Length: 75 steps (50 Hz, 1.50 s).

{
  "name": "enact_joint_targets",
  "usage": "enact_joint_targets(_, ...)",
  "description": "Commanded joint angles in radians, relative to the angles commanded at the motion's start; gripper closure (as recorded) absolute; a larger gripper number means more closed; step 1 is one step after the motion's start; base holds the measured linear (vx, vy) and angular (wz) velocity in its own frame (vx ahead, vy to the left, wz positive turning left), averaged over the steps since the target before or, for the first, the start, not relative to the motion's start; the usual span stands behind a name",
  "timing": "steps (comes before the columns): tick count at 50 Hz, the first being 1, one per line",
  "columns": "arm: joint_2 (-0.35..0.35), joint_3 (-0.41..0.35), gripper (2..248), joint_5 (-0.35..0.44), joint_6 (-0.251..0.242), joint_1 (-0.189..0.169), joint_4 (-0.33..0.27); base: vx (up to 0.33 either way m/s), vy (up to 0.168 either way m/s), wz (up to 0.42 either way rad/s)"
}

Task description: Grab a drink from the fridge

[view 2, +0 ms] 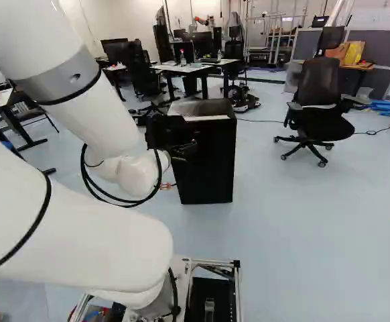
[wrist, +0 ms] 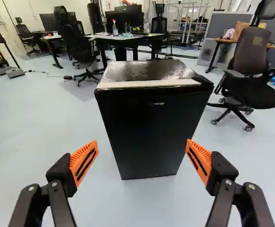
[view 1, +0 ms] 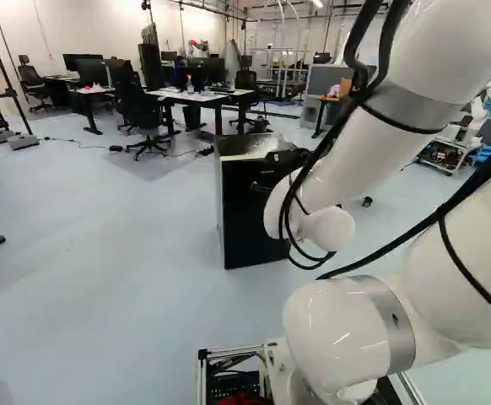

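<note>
My gripper [view 2: 176, 139] shows dark against the black fridge in the right base view; its fingertips are hard to make out there. In the wrist view the gripper [wrist: 141, 144] stands wide open, its orange pads apart with nothing gripped. The small black fridge [wrist: 149, 125] stands upright ahead of the gripper, seen between the fingers. Its front door is closed, and a pale strip runs along the front of its glossy top. The same fridge [view 1: 247, 215] is partly behind my arm in the left base view. Whatever is inside the fridge is hidden.
A black office chair [view 2: 320, 107] stands to the right of the fridge. Behind it are desks [wrist: 128, 36] with monitors, chairs and a bottle [wrist: 115, 29]. Another robot [view 1: 480, 114] stands at the far right of the left base view. A cable [view 2: 262, 121] lies on the floor.
</note>
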<state>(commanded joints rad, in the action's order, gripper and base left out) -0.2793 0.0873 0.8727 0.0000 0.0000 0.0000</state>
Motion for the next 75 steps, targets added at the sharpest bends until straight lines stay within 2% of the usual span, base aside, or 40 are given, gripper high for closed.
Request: enact_joint_targets(75,0.0,0.0,3,0.0,0.0,0.0,0.0,0.052,0.068,0.001)
